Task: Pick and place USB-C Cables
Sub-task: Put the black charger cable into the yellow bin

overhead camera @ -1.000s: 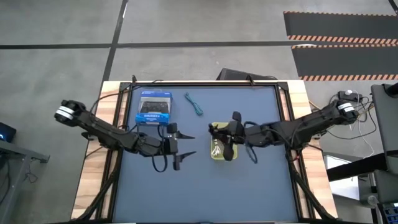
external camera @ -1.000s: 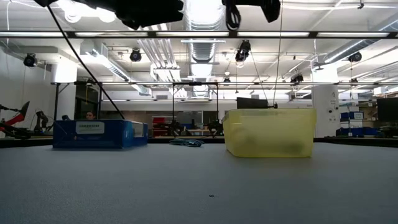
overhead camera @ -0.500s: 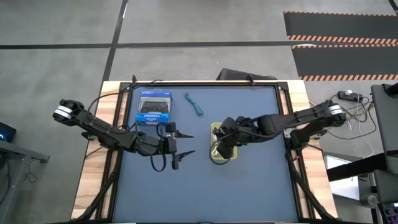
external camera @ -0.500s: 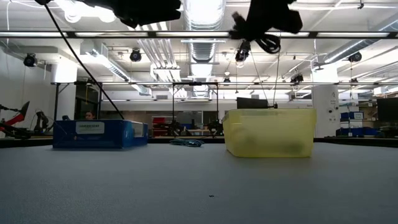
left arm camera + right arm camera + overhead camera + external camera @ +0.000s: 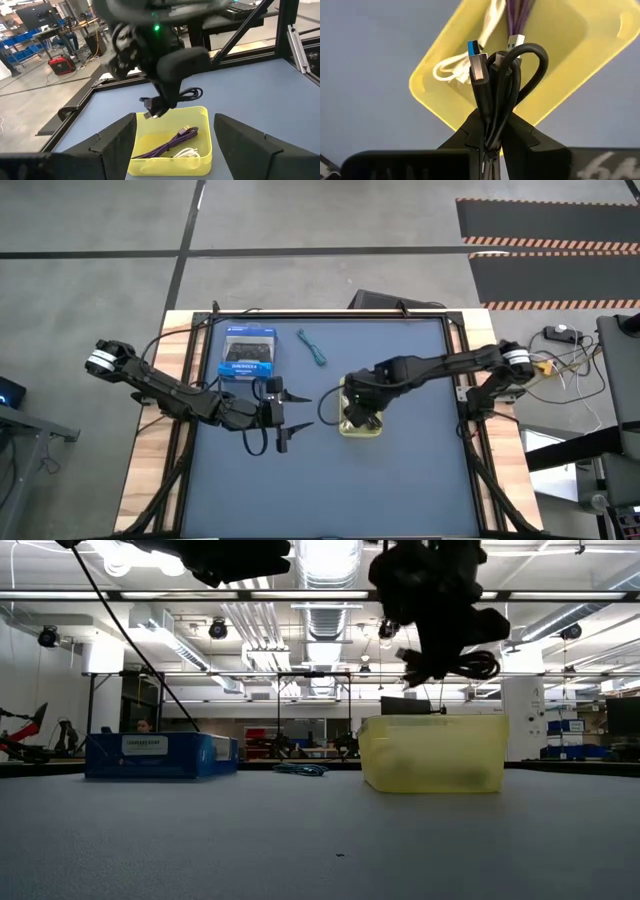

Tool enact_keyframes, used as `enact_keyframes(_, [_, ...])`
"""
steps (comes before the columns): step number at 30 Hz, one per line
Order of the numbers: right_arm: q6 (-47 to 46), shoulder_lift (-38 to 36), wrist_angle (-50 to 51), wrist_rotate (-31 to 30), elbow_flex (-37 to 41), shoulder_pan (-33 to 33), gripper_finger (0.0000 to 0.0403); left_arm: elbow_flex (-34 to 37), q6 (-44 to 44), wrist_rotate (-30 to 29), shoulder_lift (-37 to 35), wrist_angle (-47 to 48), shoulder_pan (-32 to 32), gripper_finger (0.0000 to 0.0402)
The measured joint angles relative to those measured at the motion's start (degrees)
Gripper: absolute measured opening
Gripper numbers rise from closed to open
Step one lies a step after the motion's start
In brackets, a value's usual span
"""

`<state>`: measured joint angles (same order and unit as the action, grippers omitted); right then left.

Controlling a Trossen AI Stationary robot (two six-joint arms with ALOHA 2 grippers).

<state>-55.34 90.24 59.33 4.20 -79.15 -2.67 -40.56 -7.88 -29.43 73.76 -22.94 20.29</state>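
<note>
My right gripper (image 5: 492, 142) is shut on the black cable (image 5: 506, 75) above the yellow bin (image 5: 345, 429), as the low view also shows (image 5: 440, 645). The dark purple cable (image 5: 170, 145) and the white cable (image 5: 187, 154) lie on the bin's floor (image 5: 150, 145). The teal-blue cable (image 5: 313, 347) lies on the table's far part, beside the blue box (image 5: 248, 355). My left gripper (image 5: 303, 413) hovers open, left of the bin. My right gripper pinches the bundled black cable between its two fingers at the bundle's lower strands (image 5: 493, 122), several strands together. Its loop (image 5: 535, 55) and plugs (image 5: 479, 62) stick out past the fingertips. The fingers slant down from above. The cable hangs clear over the bin (image 5: 468, 665).
The blue box (image 5: 160, 755) stands near the table's far left. The yellow bin (image 5: 433, 753) sits about mid-table, slightly right. Dark frame rails (image 5: 330, 315) run along the table's edges. The bare blue mat (image 5: 330, 490) stretches across the near half.
My right gripper has come down from above the low view's top toward the yellow bin, turning to point steeply down, with the black cable carried along in its shut fingers. The left arm has kept still.
</note>
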Motion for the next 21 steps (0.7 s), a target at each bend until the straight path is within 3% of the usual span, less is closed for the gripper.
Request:
enact_keyframes(7, [-4.09,1.65,0.43,5.10,0.04,4.56,0.0033,0.01,0.09,0.00,0.00,0.02,0.02,0.0251])
enact_keyframes(14, [-10.46,1.81,0.36,5.28,0.04,8.04,0.0033,0.02,0.13,0.00,0.00,0.02,0.07,0.0251])
enact_keyframes(21, [-10.66,1.81,0.37,5.22,0.04,9.39,0.0033,0.02,0.15,0.00,0.00,0.02,0.07,0.0251])
